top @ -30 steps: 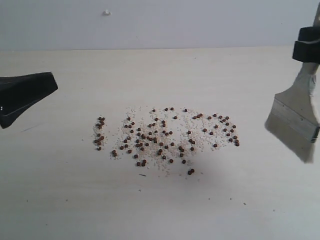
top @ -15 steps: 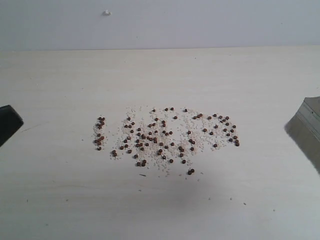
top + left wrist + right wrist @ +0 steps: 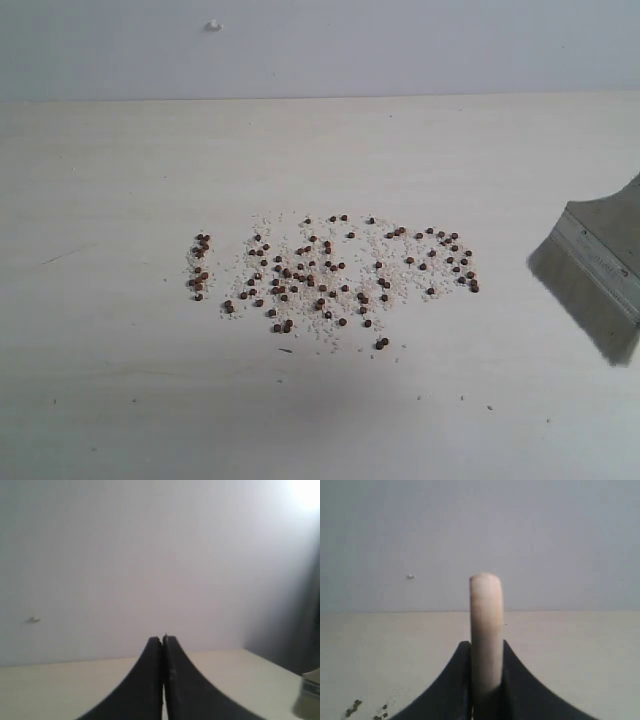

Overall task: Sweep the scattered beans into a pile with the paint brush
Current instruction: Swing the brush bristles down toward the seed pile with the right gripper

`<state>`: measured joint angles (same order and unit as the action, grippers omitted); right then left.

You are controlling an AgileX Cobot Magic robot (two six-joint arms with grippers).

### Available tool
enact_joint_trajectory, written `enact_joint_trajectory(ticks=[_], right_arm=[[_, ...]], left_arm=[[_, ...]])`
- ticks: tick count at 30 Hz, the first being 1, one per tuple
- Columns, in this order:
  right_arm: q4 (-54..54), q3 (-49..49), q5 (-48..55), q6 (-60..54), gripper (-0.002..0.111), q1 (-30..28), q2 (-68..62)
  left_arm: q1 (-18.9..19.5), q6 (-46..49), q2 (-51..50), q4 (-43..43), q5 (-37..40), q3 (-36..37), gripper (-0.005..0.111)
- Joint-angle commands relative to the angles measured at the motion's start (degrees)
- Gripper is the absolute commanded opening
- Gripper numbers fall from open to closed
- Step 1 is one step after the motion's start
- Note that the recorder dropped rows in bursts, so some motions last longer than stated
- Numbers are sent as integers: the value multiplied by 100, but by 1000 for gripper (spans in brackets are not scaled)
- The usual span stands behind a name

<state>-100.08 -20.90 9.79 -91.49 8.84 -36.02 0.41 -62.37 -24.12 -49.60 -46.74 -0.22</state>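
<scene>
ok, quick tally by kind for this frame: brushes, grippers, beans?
paint brush: 1
grippers: 2 (left gripper shut, empty; right gripper shut on the brush handle)
beans: dozens, too many and too small for an exact count, scattered among whitish grains
Total, beans aside: 3

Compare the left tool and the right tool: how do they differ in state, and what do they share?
The left tool has its jaws pressed together on nothing, while the right tool has its jaws parted around the paint brush handle. The right tool's brush hangs to the right of the beans in the exterior view, while the left tool brings nothing near them. Both are black and curved, and both lie outside the exterior view.
</scene>
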Motion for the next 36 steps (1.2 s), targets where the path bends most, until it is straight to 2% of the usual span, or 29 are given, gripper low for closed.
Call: enact_joint_trajectory(ticks=[1, 2, 3, 6, 8, 12, 15, 24, 29, 33, 36], right_arm=[[13, -7, 404, 32, 0, -20, 23], [13, -7, 405, 72, 0, -20, 23], [13, -7, 405, 72, 0, -20, 23], [13, -7, 817, 73, 0, -20, -45], [13, -7, 1094, 214, 0, -20, -174], [13, -21, 1181, 320, 0, -20, -576], [13, -172, 873, 185, 0, -20, -819], [13, -1173, -158, -226, 0, -20, -956], [13, -1458, 684, -469, 0, -20, -1434], [1175, -1751, 1443, 324, 0, -20, -2071], [2870, -2158, 1961, 1974, 0, -20, -2558]], left_arm=[[30, -70, 273, 180, 1759, 22, 0], [30, 98, 356, 245, 2330, 22, 0], [30, 198, 397, 350, 2586, 22, 0], [30, 1140, 671, 1000, 3814, 22, 0], [42, 1259, 814, 1036, 4082, 22, 0], [74, 1181, 1082, 1036, 4107, 22, 0], [74, 1091, 1178, 1036, 4107, 22, 0], [74, 1125, 1178, -107, 4107, 22, 0], [74, 1125, 1178, -273, 4107, 22, 0], [74, 1125, 1178, -273, 4107, 22, 0], [74, 1125, 1178, -273, 4107, 22, 0]])
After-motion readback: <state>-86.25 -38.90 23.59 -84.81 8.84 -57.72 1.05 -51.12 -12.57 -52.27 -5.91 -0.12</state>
